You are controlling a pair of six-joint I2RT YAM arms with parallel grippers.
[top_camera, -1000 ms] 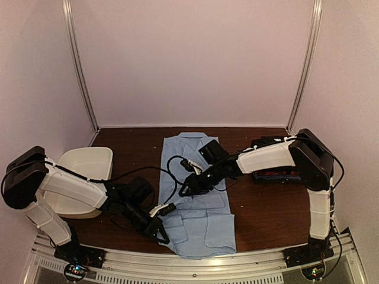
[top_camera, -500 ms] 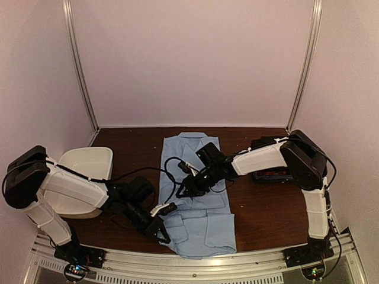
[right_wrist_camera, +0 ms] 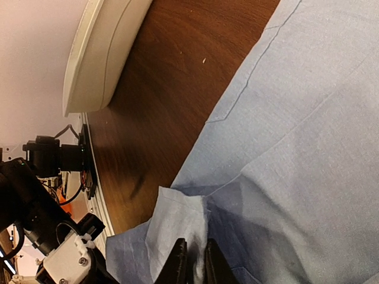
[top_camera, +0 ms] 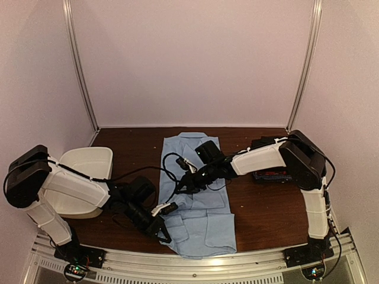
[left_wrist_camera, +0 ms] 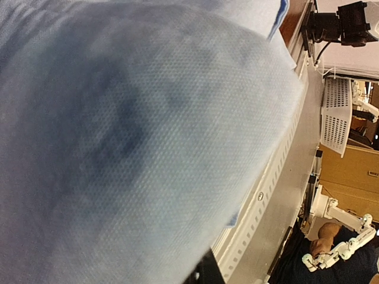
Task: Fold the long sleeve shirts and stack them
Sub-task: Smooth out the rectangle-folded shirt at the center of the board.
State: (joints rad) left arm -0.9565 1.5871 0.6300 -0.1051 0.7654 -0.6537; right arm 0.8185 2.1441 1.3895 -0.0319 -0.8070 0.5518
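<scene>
The light blue shirt (top_camera: 198,201) lies flat down the middle of the table, collar at the far end. My left gripper (top_camera: 161,229) sits at its near left corner, shut on the cloth. In the left wrist view the shirt (left_wrist_camera: 130,130) fills most of the picture, and only a dark fingertip (left_wrist_camera: 208,273) of the gripper shows. My right gripper (top_camera: 181,188) is at the shirt's left edge. Its two fingers are closing on a raised fold of the shirt (right_wrist_camera: 296,118), my right gripper (right_wrist_camera: 193,263) being almost shut on it. A folded stack of shirts (top_camera: 277,175) lies partly hidden behind my right arm.
A white plastic tub (top_camera: 83,171) stands at the left of the brown table (top_camera: 130,148), and the tub (right_wrist_camera: 100,47) also shows in the right wrist view. The metal rail (top_camera: 195,260) runs along the near edge. Walls close in on three sides.
My right gripper has shifted slightly left along the shirt's left edge and is closing on a fold of cloth. The left arm has not moved.
</scene>
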